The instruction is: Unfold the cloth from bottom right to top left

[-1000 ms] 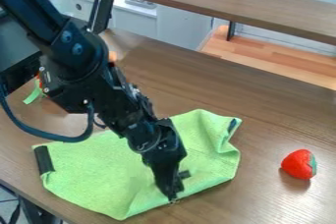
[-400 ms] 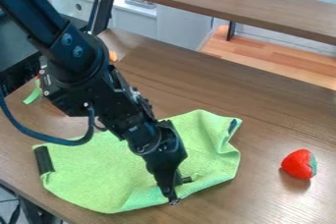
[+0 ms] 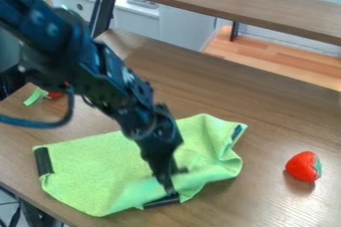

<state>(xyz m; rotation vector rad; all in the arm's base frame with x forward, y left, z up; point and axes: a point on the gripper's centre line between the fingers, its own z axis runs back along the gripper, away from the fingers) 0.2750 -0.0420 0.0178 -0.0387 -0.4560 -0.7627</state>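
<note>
Underneath lies the green cloth (image 3: 100,173); the gripper (image 3: 169,189) nears its front edge.

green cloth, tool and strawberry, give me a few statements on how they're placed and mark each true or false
1. The green cloth has a black strip at its left edge in the camera view. True.
2. The cloth is spread out perfectly flat. False: its right side is rumpled, with raised folds.
3. The red strawberry is on the table, to the right of the cloth in the view. True.
4. The strawberry touches the cloth. False: there is bare tabletop between them.
5. The tool is down at the cloth's lower edge, by a second black strip. True.
</note>
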